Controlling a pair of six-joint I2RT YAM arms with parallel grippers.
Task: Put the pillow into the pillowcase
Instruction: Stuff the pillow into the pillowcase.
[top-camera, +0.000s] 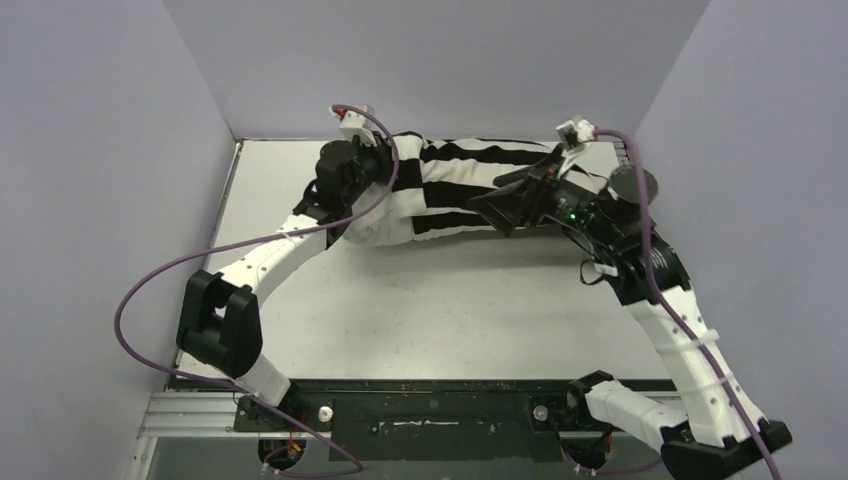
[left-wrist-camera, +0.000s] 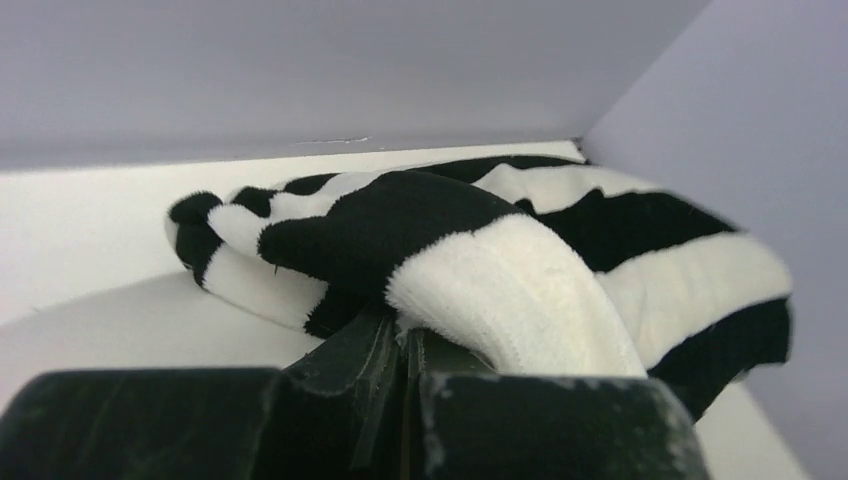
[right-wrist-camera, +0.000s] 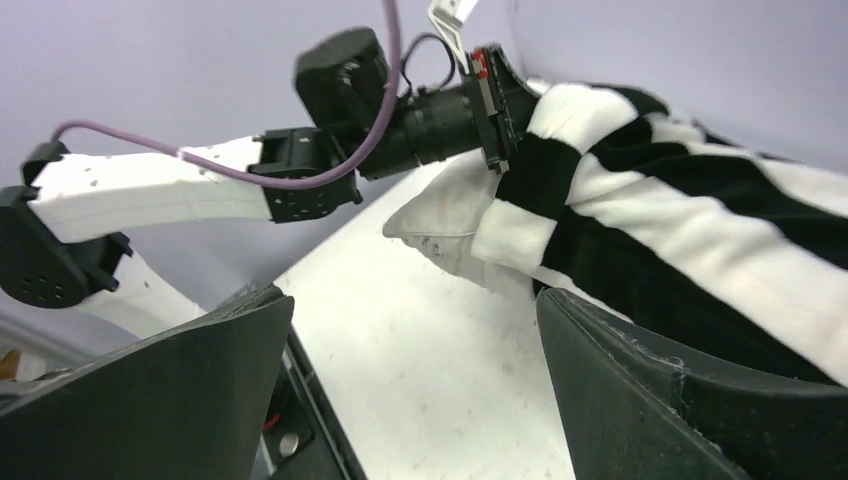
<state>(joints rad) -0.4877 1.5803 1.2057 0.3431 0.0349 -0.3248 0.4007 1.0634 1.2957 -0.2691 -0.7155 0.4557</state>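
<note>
Although the pillowcase (top-camera: 470, 185), lying along the far side of the table (top-camera: 430, 300), already covers most of the pillow (right-wrist-camera: 440, 215), a white corner pokes out of its open end. The left gripper (left-wrist-camera: 400, 338) is pinched tight on the hem there, while the right gripper (right-wrist-camera: 412, 305) gapes wide, holding nothing; that last corner probably needs tucking in.

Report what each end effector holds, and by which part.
Left end effector: shut on the pillowcase, pinching its hemmed edge at the open end. Right end effector: open, holding nothing.
</note>
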